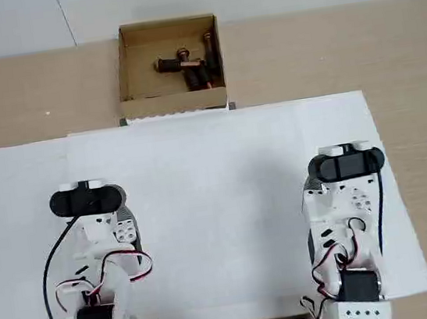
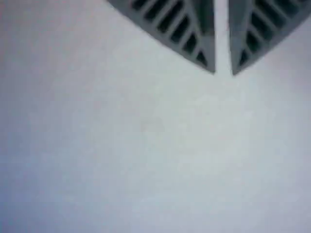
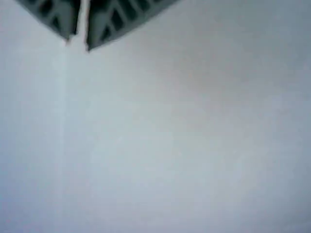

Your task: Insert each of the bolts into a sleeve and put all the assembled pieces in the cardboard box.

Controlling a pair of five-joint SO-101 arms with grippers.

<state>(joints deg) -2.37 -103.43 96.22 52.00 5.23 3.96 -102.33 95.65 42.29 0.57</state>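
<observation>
Paper (image 1: pixel 219 198), white, covers the near surface (image 1: pixel 403 48) under both arms. The left hand (image 2: pixel 223 73) hangs over bare paper with its fingers together but for a thin slit. The right hand (image 3: pixel 77 44) hangs the same way. Farther off, at 12 o'clock, the cardboard box (image 1: pixel 174 102) sits at the paper's far edge. Mostly black assembled pieces (image 1: pixel 189 64) lie heaped inside it toward 2 o'clock.
</observation>
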